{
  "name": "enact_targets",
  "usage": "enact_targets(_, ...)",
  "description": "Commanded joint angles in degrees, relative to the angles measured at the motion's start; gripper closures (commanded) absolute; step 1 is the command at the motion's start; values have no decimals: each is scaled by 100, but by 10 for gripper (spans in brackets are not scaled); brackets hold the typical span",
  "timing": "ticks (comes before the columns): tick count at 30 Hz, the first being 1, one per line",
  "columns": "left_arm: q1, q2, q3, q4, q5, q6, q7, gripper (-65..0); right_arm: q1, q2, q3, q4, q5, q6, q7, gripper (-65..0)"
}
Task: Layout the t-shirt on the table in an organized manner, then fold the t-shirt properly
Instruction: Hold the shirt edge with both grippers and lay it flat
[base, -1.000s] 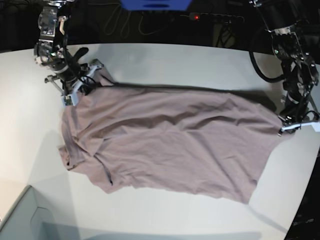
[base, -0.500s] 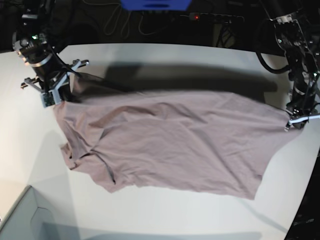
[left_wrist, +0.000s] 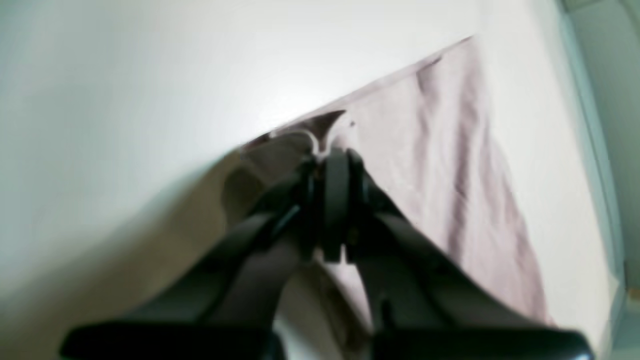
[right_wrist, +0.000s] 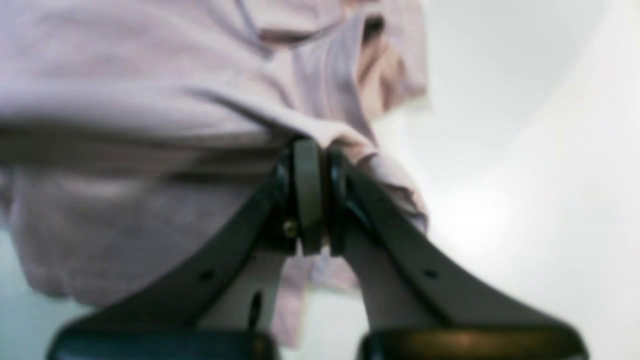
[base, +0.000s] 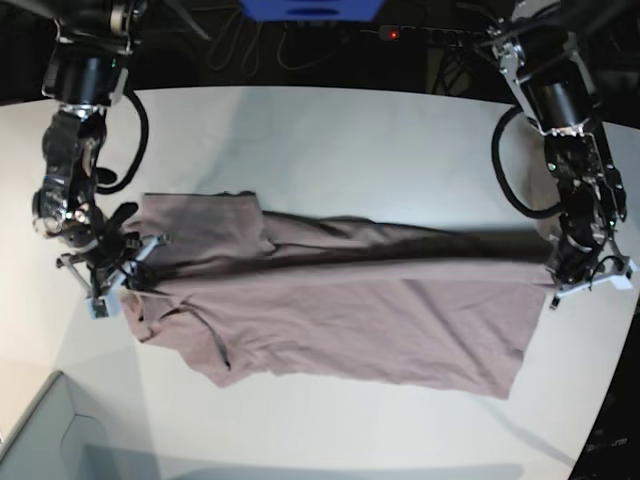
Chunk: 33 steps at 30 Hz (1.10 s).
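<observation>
At the near left corner of the base view we see the corner of a pale grey-green box (base: 45, 430) with thin straight walls. Beyond it the smooth, matte white table (base: 330, 130) fills most of the view, its far edge curved.

The shirt (base: 340, 310) lies across the middle of the table, its long axis running side to side. It is soft, wrinkly, dusty mauve cloth; the sleeve and collar end bunches toward the base view's left, the straight hem toward its right. Across the middle of the shirt a lifted ridge of fabric runs taut between the two arms and casts a dark shadow line.

Our right pincer (base: 105, 285) is pressed closed on the shirt (right_wrist: 150, 100) at the base view's left end; in its wrist view the dark curved fingers (right_wrist: 307, 195) meet with a fold of cloth pinched at the tips. Our left pincer (base: 580, 280) is likewise clamped on the hem corner at the other end, its black fingers (left_wrist: 335, 200) together over the shirt's (left_wrist: 450, 165) edge.

We can read no writing or labels on anything.

Farthest off, cables and a blue object (base: 310, 8) lie in the dark behind the table.
</observation>
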Motion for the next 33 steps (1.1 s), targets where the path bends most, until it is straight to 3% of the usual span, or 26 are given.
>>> enact_targets(1, -323, -98, -1, -103, -31, -36, -104, 0, 237, 94, 21, -118, 16, -11, 96, 0)
enact_targets(6, -807, -230, -1, -753, -31, -45, -104, -2, 694, 94, 21, -654, 16, -29, 104, 0)
enact_targets(8, -1000, -256, -1, -982, -57, -45, -104, -36, 861, 85, 21, -847, 16, -29, 104, 0)
enact_targets(10, -1132, -265, -1, -1070, -57, -36, -51, -121, 923, 85, 21, -927, 16, -29, 104, 0)
enact_targets(15, -1158, -265, -1, -1061, -40, -36, -51, -431, 923, 85, 12, -935, 8, -29, 96, 0)
enact_targets(18, -1071, -291, -1, -1061, -66, -36, -51, -532, 905, 129, 21, -900, 8, -38, 87, 0)
enact_targets(33, -613, -415, -1, -1114, -31, -45, -95, -518, 571, 147, 56, -891, 8, -38, 87, 0)
